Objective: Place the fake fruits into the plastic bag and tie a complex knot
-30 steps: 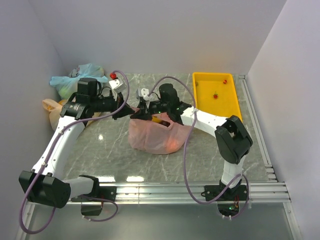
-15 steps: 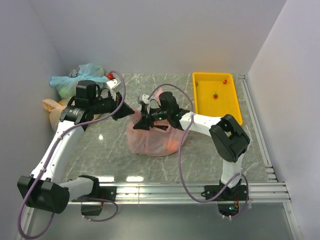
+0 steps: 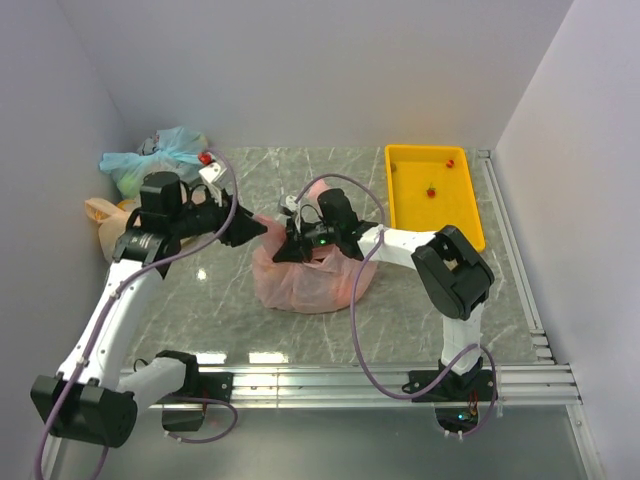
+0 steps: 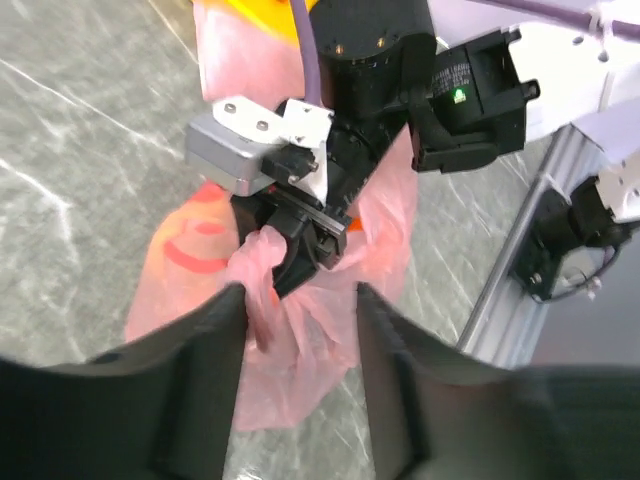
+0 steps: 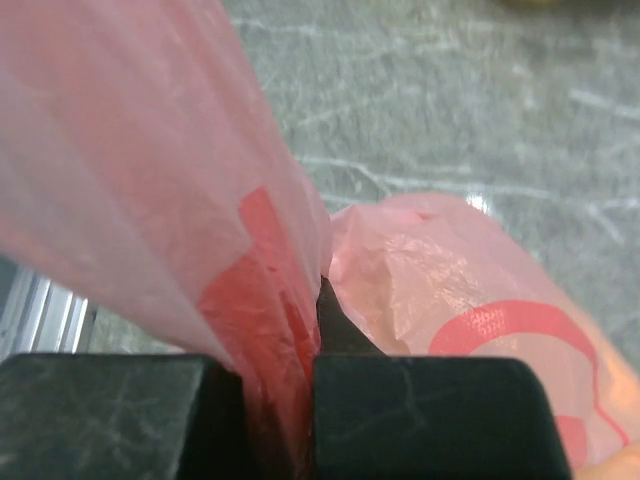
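The salmon-pink plastic bag (image 3: 305, 280) sits slumped on the marble in the middle of the table. My right gripper (image 5: 280, 400) is shut on a bunched strip of its upper plastic, over the bag's top (image 3: 287, 250). My left gripper (image 3: 256, 229) hovers just left of the bag, open. In the left wrist view its fingers (image 4: 210, 350) straddle a loose fold of the bag (image 4: 295, 360) without clamping it, and the right gripper (image 4: 300, 255) shows pinching pink plastic. The fake fruits are mostly hidden; an orange patch (image 5: 612, 466) shows through the bag's wall.
A yellow tray (image 3: 405, 195) with two small red items stands at the back right. A blue-green tied bag (image 3: 160, 160) and a peach tied bag (image 3: 103, 222) lie against the left wall. An aluminium rail (image 3: 400, 380) runs along the near edge.
The left gripper has opened. The right gripper has moved down over the bag and shut on its plastic.
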